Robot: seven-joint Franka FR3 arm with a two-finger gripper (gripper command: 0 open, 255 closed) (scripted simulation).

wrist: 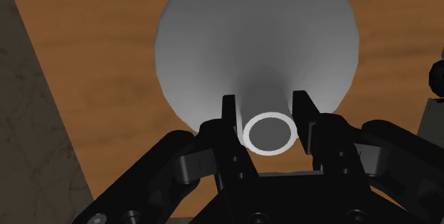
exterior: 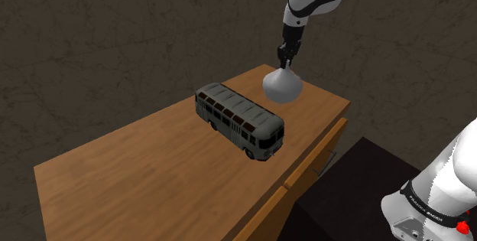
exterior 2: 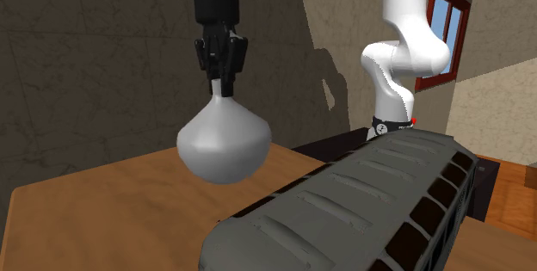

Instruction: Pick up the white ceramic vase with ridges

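Note:
The vase (exterior: 282, 85) is a plain pale grey bulb with a narrow neck; no ridges are visible on it. It stands upright over the far corner of the wooden table (exterior: 137, 170). My black gripper (exterior: 287, 54) comes straight down from above and is shut on the vase's neck. From the second exterior view the vase (exterior 2: 225, 144) hangs under the gripper (exterior 2: 223, 84). I cannot tell whether its base touches the table (exterior 2: 112, 209). In the wrist view the fingers (wrist: 229, 119) clasp the neck on both sides of the vase's round mouth (wrist: 270, 131).
A grey toy bus (exterior: 239, 120) lies on the table just in front of the vase and looms large in the second exterior view as the bus (exterior 2: 361, 209). The table's edge drops to a dark stand (exterior: 359, 178). Brown walls stand behind.

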